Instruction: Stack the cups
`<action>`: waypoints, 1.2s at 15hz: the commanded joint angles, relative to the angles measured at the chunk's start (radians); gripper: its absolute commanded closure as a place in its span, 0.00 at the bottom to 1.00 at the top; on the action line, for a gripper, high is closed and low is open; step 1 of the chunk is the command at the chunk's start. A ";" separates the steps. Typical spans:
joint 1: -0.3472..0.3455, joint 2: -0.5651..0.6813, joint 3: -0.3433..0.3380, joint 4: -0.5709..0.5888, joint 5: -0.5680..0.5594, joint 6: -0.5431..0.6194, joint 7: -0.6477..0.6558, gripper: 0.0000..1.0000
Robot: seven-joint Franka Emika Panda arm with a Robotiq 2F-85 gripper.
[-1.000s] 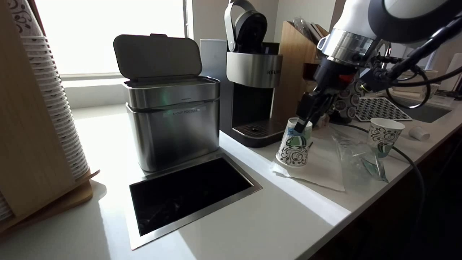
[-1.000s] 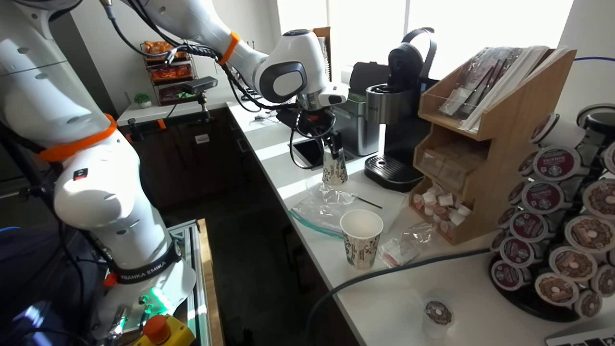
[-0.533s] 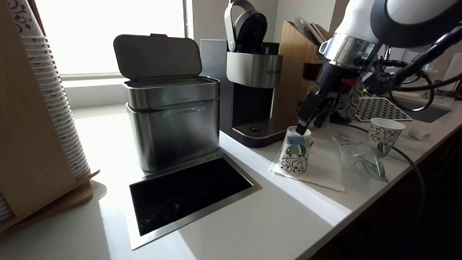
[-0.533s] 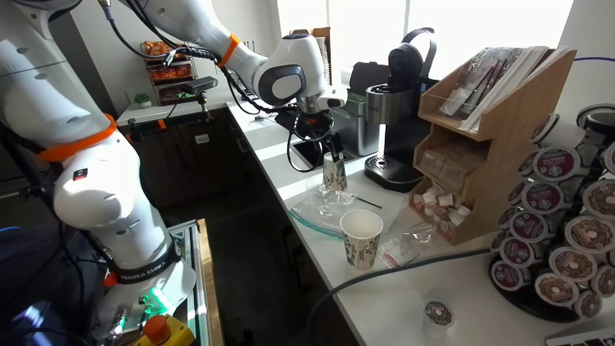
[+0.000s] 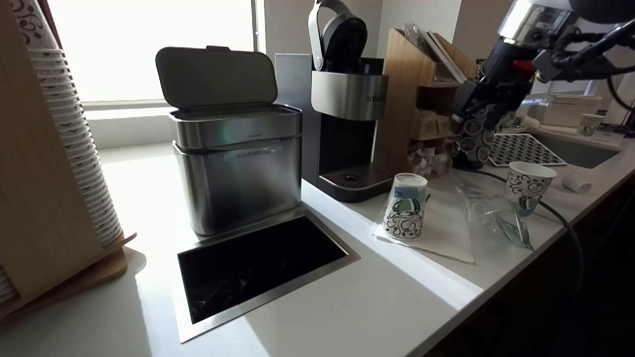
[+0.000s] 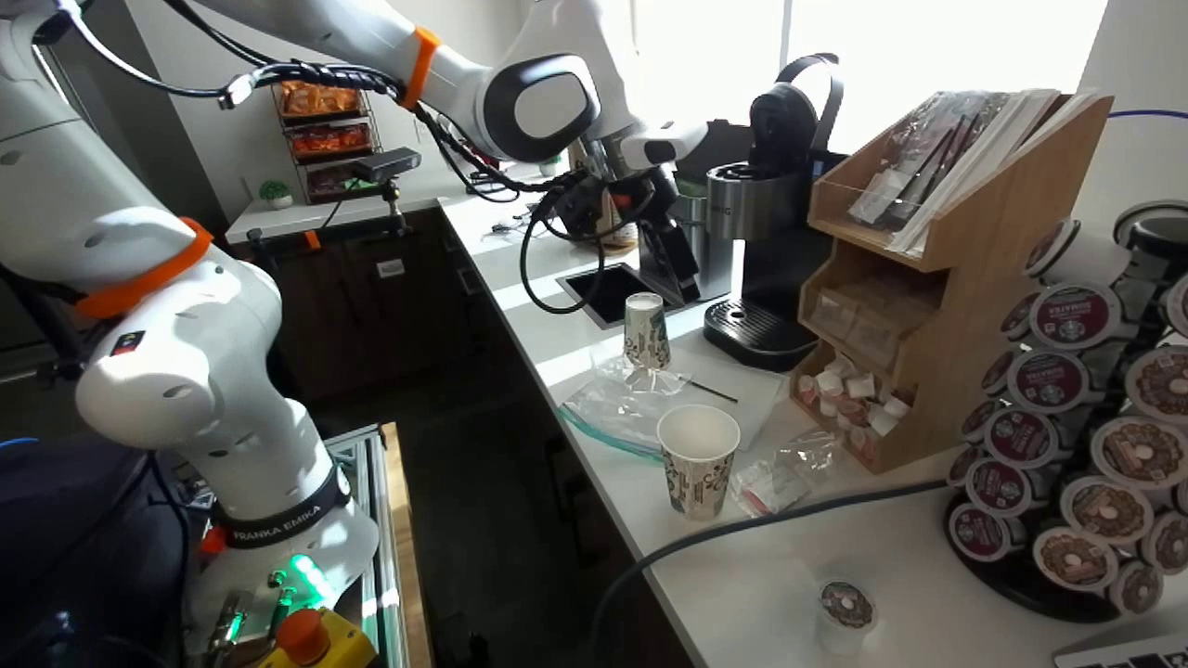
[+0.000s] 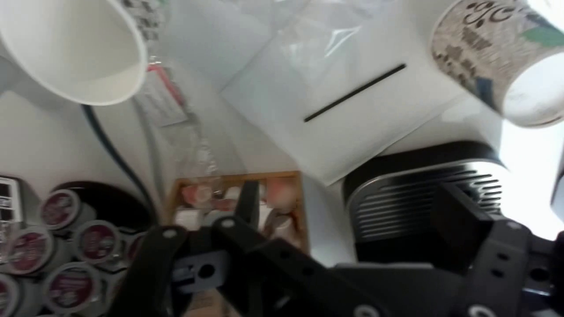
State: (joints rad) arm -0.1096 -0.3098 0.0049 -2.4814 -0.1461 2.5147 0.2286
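Observation:
Two patterned paper cups show in both exterior views. The upside-down cup (image 5: 405,215) stands by the white paper sheet, narrow end up; it fills the upper right of the wrist view as the cup with the pale round base (image 7: 489,48). Farther along the counter the upright cup (image 6: 698,473) has its mouth up, and in the wrist view this upright cup (image 7: 83,53) looks hollow inside. My gripper (image 7: 354,215) is open and holds nothing. In an exterior view the gripper (image 6: 684,278) hangs above and beside the upside-down cup, toward the coffee maker, apart from both cups.
The coffee maker (image 5: 349,96) and wooden organizer (image 6: 956,195) stand along the back. A pod carousel (image 6: 1077,445) is beside them. Clear plastic bags (image 6: 626,408), a black stirrer (image 7: 354,92) and a cable (image 6: 798,520) lie near the cups. A dark counter opening (image 5: 268,267) has a metal rim.
A second ago my gripper was at the upside-down cup's top. The cup came down onto the counter, the gripper opened, and it has risen away toward the coffee maker side. The upright cup stayed put.

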 commanded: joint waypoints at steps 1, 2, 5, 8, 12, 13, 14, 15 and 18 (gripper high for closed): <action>-0.115 -0.078 -0.038 0.019 -0.061 -0.080 0.078 0.00; -0.149 -0.081 -0.046 0.025 -0.078 -0.078 0.101 0.00; -0.241 -0.074 -0.072 0.058 -0.107 -0.106 0.166 0.00; -0.321 -0.052 -0.074 0.062 -0.163 -0.115 0.278 0.00; -0.304 -0.057 -0.098 0.054 -0.144 -0.091 0.239 0.00; -0.304 -0.056 -0.097 0.054 -0.145 -0.091 0.245 0.00; -0.303 -0.055 -0.095 0.054 -0.145 -0.091 0.248 0.00; -0.280 -0.044 -0.110 0.078 -0.080 -0.150 0.224 0.00; -0.272 0.030 -0.137 0.156 0.017 -0.291 0.261 0.00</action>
State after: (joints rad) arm -0.4047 -0.3526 -0.0964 -2.4050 -0.2050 2.3337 0.4737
